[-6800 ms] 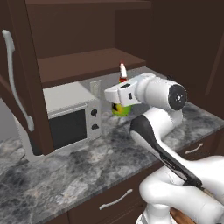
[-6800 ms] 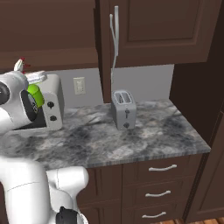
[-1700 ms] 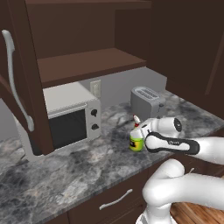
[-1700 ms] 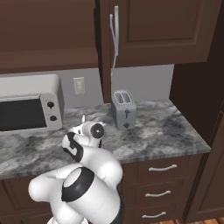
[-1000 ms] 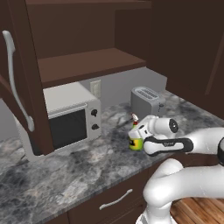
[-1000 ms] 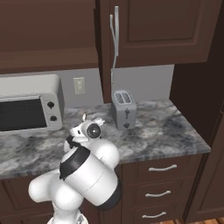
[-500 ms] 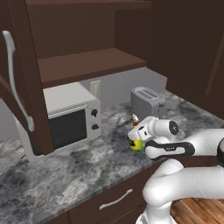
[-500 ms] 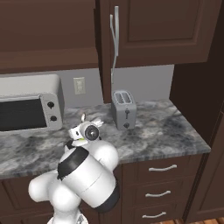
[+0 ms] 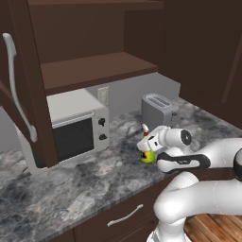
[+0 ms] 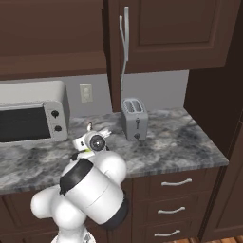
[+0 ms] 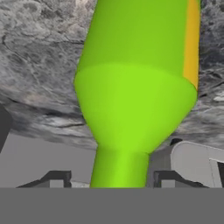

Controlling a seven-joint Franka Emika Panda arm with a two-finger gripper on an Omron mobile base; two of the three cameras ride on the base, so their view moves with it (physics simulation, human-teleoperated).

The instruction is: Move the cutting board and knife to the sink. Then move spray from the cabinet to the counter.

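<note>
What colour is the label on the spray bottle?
Orange-yellow, a strip on the bright green spray bottle; the hand view shows it best.

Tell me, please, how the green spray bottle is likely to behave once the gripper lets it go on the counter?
The spray looks rigid, so it should keep its shape. Its round, smooth body could roll if left on its side on the counter. The narrow neck between the gripper fingers may slip.

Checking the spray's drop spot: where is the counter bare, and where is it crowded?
Bare counter lies right of the toaster, and in front of the microwave. It is crowded where the gripper holds the spray, between the microwave and toaster.
</note>
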